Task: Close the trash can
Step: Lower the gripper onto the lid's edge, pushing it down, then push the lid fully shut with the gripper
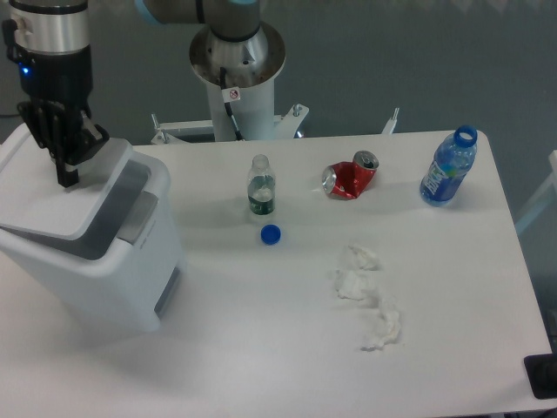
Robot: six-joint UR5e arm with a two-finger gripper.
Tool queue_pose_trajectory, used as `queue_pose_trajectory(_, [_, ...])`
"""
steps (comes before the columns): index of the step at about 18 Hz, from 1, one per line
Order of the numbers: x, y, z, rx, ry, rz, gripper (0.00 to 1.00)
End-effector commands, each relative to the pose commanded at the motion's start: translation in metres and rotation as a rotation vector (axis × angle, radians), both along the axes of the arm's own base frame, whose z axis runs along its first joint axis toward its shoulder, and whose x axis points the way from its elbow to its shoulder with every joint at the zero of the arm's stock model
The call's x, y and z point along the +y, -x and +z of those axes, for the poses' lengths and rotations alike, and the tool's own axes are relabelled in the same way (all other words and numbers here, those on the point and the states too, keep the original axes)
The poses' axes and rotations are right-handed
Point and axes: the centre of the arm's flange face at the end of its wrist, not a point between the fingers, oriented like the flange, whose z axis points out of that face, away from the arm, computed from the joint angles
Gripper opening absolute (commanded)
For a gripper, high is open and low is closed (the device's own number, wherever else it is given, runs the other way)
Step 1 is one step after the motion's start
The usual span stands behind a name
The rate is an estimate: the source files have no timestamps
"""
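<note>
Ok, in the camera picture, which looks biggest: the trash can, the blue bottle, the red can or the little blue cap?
Largest to smallest:
1. trash can
2. blue bottle
3. red can, crushed, slightly smaller than the bottle
4. blue cap
</note>
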Motion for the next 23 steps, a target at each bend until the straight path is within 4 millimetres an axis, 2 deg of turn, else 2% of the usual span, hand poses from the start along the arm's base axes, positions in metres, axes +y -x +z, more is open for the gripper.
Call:
queue_pose_trajectory(4, [0.000, 0.008, -0.009, -0.006, 0.009, 0.013, 0.00])
queue_pose_trajectory(7, [-0.002, 0.017, -0.008, -0.002, -0.001, 0.030, 0.00])
queue_pose_trajectory(13, [-0.002, 0.022, -0.008, -0.008, -0.003, 0.041, 0.00])
queue_pose_trajectory(23, [0.001, 0.029, -0.021, -0.018, 0.017, 0.047, 0.00])
